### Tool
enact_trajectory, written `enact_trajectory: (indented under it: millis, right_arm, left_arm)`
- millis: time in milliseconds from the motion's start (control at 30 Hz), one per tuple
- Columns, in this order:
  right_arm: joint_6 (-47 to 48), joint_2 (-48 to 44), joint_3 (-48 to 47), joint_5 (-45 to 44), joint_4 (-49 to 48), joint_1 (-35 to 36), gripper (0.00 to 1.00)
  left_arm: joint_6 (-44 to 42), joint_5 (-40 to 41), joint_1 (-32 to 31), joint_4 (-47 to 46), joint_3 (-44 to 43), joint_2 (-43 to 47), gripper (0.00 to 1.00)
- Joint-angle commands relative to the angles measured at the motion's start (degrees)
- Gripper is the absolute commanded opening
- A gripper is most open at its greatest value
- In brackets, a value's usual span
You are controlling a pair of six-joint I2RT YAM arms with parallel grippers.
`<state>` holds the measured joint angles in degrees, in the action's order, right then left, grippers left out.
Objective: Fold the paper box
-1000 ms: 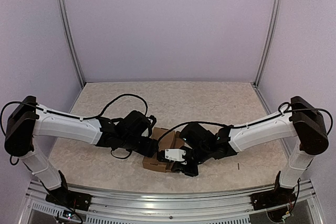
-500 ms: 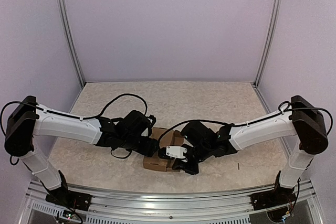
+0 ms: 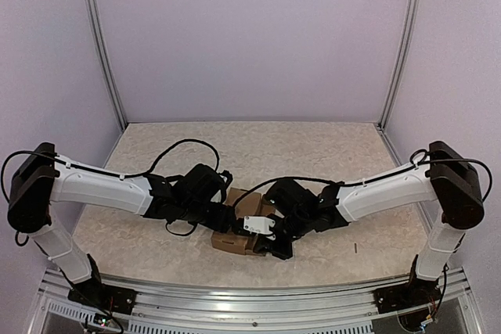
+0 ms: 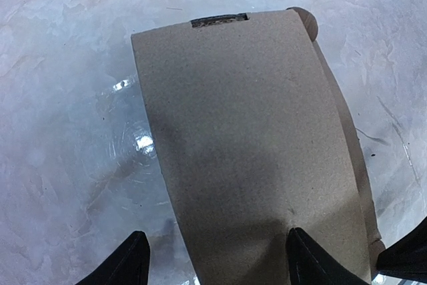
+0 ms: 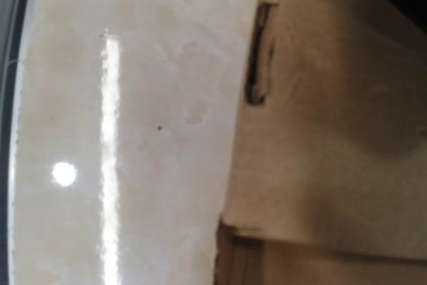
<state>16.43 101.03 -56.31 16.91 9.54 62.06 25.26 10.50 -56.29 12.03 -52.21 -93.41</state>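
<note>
The paper box (image 4: 247, 138) lies on the counter (image 3: 313, 154), its long panel running straight away from the wide-spread, empty left fingers (image 4: 127, 261) at its near end, while the right fingers (image 3: 279, 250), closed, sit at its other side.

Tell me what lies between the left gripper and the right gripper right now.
The brown cardboard paper box lies on the table between the left gripper and the right gripper; the top external view shows this.
</note>
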Motion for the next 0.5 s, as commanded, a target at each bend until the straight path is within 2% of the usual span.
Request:
enact_trajectory:
  millis: [0, 467]
  right_arm:
    - [-1.0, 1.9, -2.2, 0.5, 0.4, -0.4, 0.00]
    - [-1.7, -0.4, -0.7, 0.0, 1.1, -2.6, 0.00]
  left_arm:
    - [-0.7, -0.5, -0.1, 1.0, 1.0, -1.5, 0.69]
    - [-1.2, -0.2, 0.0, 0.8, 1.0, -1.8, 0.69]
